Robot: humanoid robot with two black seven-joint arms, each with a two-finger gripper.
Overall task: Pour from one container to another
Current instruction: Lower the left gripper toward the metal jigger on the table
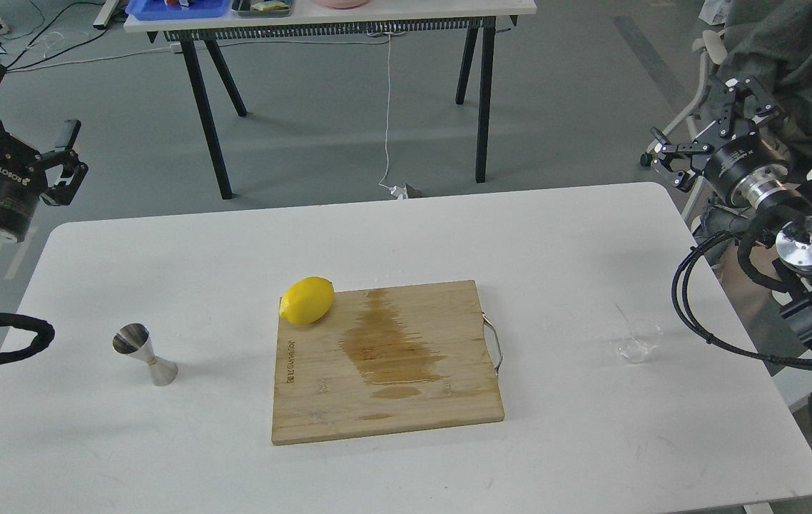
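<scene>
A small clear glass cup [640, 341] stands upright on the white table [556, 235], right of the cutting board; I cannot tell what it holds. The steel hourglass jigger [143, 353] stands on the table's left side, open cone up. My left gripper [26, 107] hovers open beyond the table's far left corner, well above and behind the jigger. My right gripper [702, 125] is open too, raised off the far right edge, behind the cup. Neither gripper holds anything.
A bamboo cutting board [406, 400] with a metal handle lies mid-table, with a wet brown stain down its middle. A lemon [307, 300] rests on its far left corner. Another table [335, 18] stands behind, and a person sits at the far right.
</scene>
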